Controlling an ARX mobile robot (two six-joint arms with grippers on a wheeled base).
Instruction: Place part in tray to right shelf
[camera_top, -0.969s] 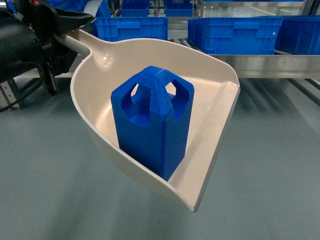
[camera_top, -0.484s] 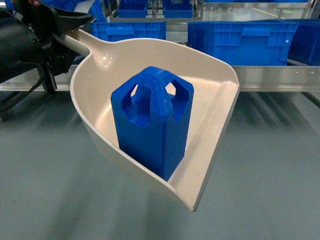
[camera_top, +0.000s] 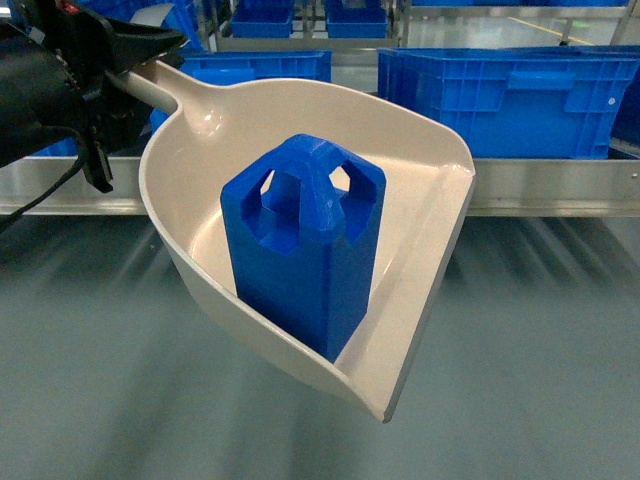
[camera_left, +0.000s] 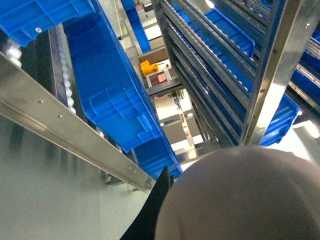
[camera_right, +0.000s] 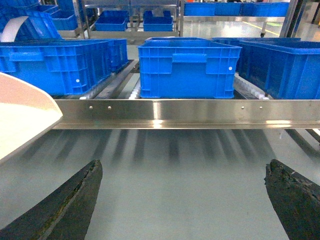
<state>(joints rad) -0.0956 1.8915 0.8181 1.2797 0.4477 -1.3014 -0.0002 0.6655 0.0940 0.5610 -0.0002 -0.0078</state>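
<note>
The bright-blue part (camera_top: 303, 245) stands upright inside the beige tray (camera_top: 410, 160), which hangs in the air above the grey floor. At the upper left of the head view my left gripper (camera_top: 125, 70) is shut on the tray's handle (camera_top: 175, 88). The left wrist view shows the tray's rounded back (camera_left: 245, 195) and one black finger (camera_left: 152, 212) against it. My right gripper (camera_right: 182, 200) is open and holds nothing, facing the right shelf's silver front rail (camera_right: 175, 112). The tray's edge (camera_right: 20, 120) shows at that view's left. In the head view the rail (camera_top: 540, 187) runs behind the tray.
Big blue crates (camera_top: 500, 95) sit on the shelf's roller tracks behind the rail, one straight ahead of my right gripper (camera_right: 186, 67). More racks with blue bins (camera_left: 225, 30) stand further back. Grey floor (camera_top: 540, 350) lies below the tray.
In the head view the shelf rail and crates have slid lower behind the tray. The tray, the part and my left gripper's hold look the same.
</note>
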